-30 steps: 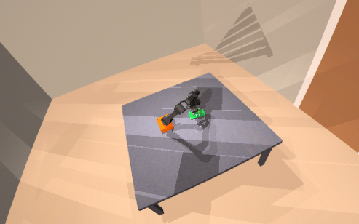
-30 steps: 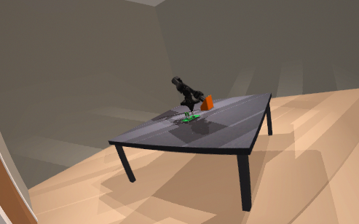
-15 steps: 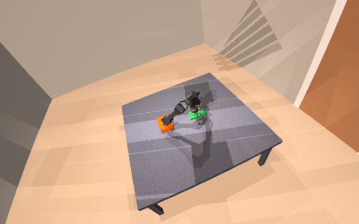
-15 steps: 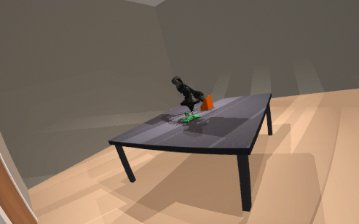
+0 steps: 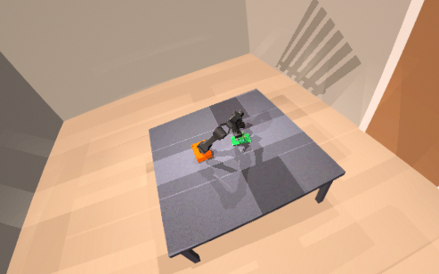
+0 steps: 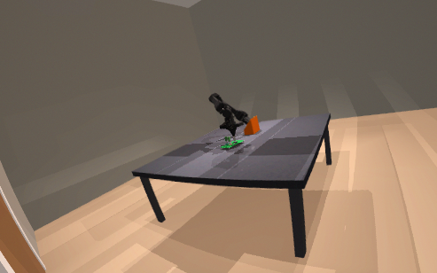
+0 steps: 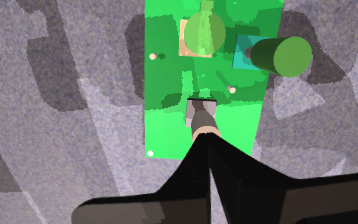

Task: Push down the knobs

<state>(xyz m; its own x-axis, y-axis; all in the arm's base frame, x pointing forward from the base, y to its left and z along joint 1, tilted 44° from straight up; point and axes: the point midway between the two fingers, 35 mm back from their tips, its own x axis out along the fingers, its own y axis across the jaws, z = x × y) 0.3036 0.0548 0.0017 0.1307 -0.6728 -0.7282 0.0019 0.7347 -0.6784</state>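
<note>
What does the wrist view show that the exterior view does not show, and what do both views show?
Only the wrist view shows detail on the board: two green knobs, a grey shaft under the shut tool, and small white points near the corners.

Only the exterior view shows the whole table, the arm's orange base, the walls and the wooden floor.

Both show the green circuit board, the tool above it, and the grey table top.

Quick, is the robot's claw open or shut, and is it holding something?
Gripper: shut, fingers pressed together, holding nothing. Its tip sits right over a grey shaft on the green board.
</note>
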